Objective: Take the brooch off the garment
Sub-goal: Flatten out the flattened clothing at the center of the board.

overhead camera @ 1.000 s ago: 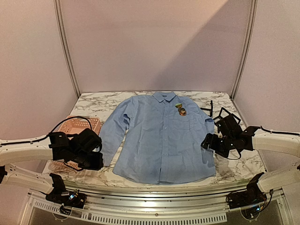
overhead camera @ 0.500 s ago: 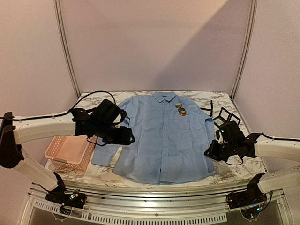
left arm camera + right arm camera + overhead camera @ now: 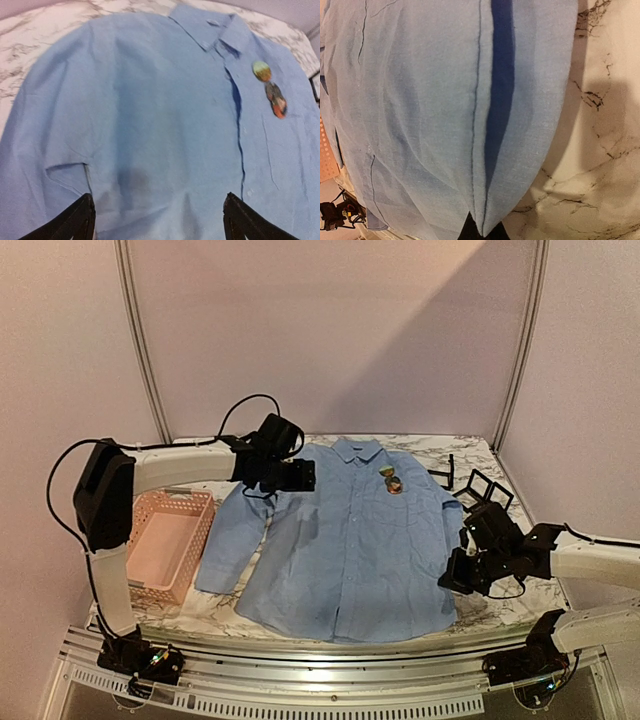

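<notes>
1. The brooch (image 3: 270,89) is pinned high on the shirt (image 3: 340,540), beside the collar. Its long axis runs 11 to 5 in the left wrist view.
2. The left gripper (image 3: 157,225), spread and empty, is nearer. The brooch lies toward its 1 o'clock.
3. The right gripper (image 3: 450,580) is clenched on the shirt's edge at 4 o'clock. Its fingertips are mostly cut off.

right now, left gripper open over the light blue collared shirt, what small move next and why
Probably slide the left gripper sideways to the shirt's shoulder edge and close it. Its jaws stand open above the shoulder of the light blue shirt, short of the brooch beside the collar, while the right gripper is shut on fabric at the shirt's edge, likely anchoring it.
</notes>
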Robot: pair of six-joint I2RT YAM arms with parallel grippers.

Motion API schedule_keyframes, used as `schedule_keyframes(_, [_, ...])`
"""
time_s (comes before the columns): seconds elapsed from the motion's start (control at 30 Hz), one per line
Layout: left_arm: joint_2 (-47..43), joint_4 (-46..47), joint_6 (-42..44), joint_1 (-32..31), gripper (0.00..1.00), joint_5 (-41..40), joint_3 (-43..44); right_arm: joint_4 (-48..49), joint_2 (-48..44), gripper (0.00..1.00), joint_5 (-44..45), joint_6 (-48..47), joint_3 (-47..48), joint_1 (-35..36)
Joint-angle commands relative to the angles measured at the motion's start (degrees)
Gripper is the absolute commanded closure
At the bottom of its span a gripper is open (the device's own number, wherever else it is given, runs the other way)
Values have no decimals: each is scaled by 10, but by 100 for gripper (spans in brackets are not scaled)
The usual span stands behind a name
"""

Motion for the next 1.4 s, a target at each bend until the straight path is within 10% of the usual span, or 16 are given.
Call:
schedule_keyframes(0.0, [22, -15, 29, 28, 9, -119, 33, -48, -21, 100, 18, 31, 10, 10])
schedule_keyframes(0.5, [137, -36, 36, 101, 10, -42, 90, -45, 0, 100, 21, 24, 24, 10])
schedule_keyframes(0.73, [158, -12, 16, 121, 48, 0, 89, -46, 2, 100, 22, 21, 27, 11])
schedule_keyframes(0.87, [154, -9, 14, 124, 98, 10, 76, -49, 6, 100, 25, 21, 30, 11])
schedule_keyframes(1.37, [-20, 41, 12, 182, 100, 4, -118, -119, 18, 100, 37, 4, 66, 14])
